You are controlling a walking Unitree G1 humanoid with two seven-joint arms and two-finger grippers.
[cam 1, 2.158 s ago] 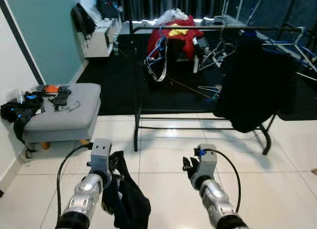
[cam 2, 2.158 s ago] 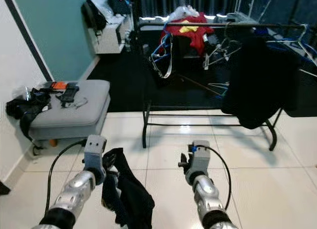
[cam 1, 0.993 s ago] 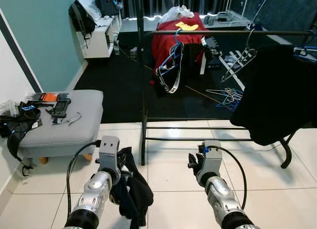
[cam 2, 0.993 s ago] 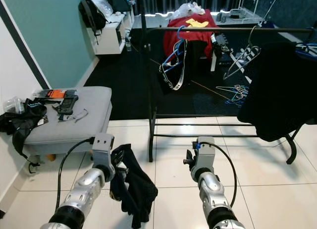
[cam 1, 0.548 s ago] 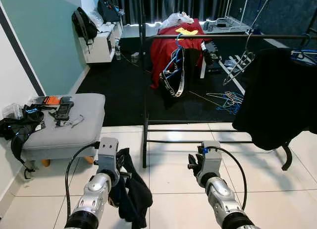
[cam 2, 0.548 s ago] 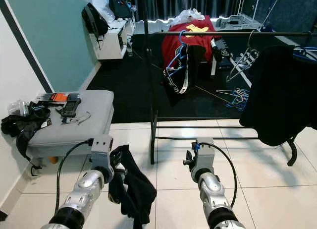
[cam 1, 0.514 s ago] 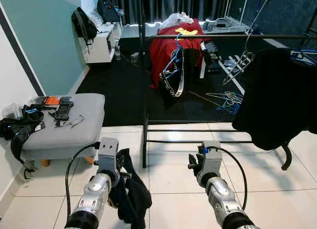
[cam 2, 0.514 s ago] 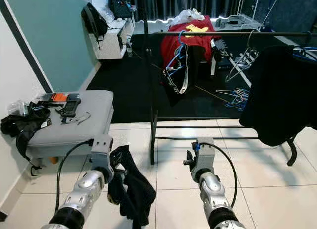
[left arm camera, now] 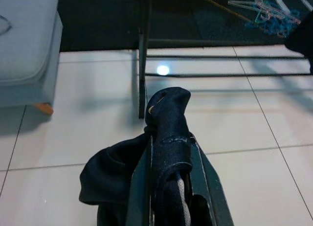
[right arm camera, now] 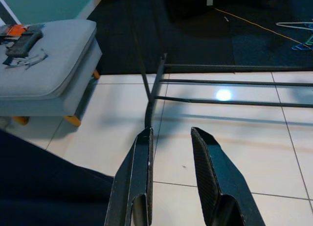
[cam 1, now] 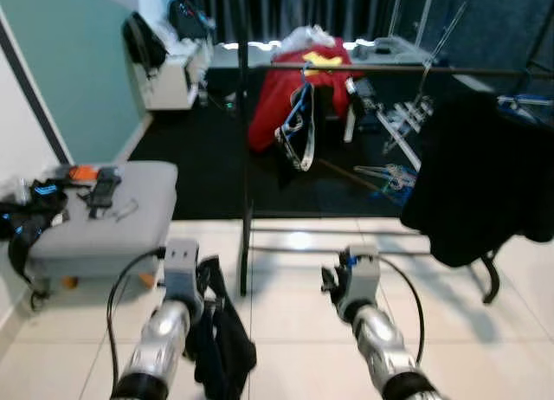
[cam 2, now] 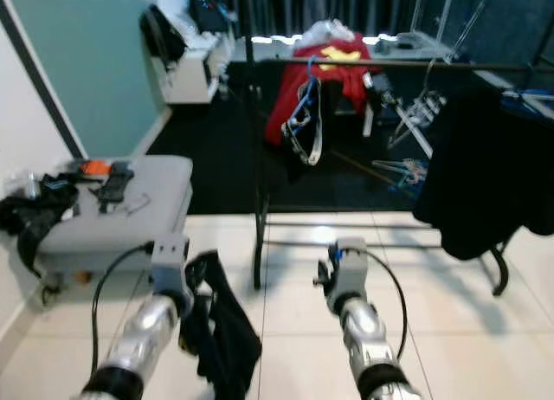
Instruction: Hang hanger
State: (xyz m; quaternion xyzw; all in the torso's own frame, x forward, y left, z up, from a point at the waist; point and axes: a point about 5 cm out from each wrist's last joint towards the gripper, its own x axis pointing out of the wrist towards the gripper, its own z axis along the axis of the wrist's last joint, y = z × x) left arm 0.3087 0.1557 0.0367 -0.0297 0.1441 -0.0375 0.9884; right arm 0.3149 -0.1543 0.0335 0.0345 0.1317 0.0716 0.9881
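light: dim indoor | glare: floor tiles | blur: eye views soft

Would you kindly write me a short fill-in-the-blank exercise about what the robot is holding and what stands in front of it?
1. The left gripper is shut on a ____ garment.
2. The right gripper is ____ and holds nothing.
3. Ahead stands a clothes rack on the ____ tiled floor.
4. The stool to the robot's left is ____ in colour.

Missing words: black; open; white; grey
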